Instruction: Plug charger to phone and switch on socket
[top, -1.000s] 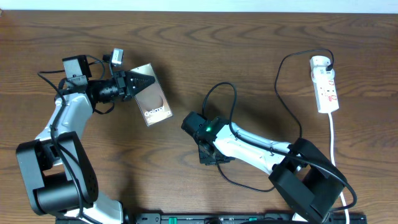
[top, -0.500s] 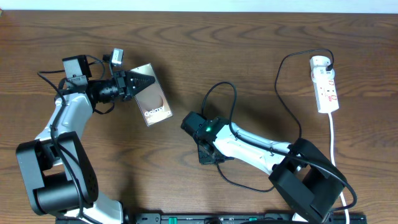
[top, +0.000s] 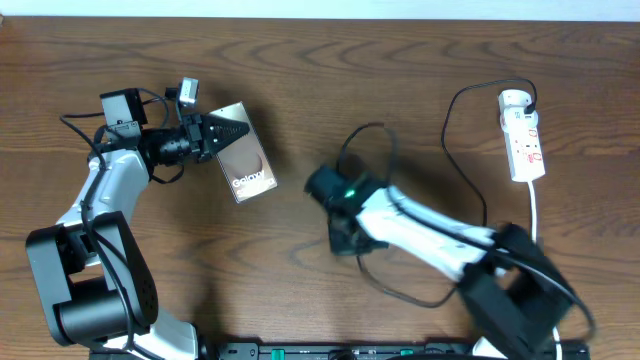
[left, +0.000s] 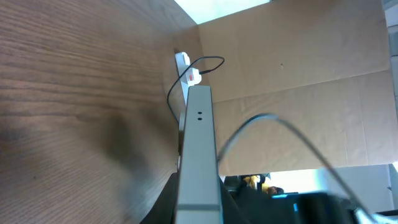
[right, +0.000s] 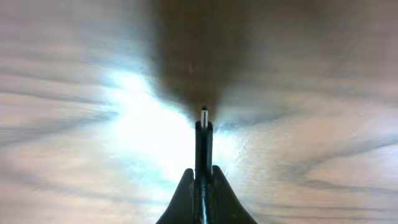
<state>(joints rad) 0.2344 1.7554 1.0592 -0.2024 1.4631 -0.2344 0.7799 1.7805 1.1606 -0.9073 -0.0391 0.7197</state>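
Right now the right jaws are clamped on the charger, its tip poking straight ahead, while the phone, pinched by the left jaws, lies off to their left over the desk, its long axis slanting its near end toward them.

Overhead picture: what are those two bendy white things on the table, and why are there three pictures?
They are two robot arms with jaws for grabbing. One camera looks down from above. A small camera also sits on each wrist, looking along its jaws. On the brown wooden table lies a narrow white power strip, with a thin black charger cable leading from it. The left arm holds the flat brownish-grey "Galaxy" phone in its jaws. The right arm pinches the cable's small tip in its jaws.
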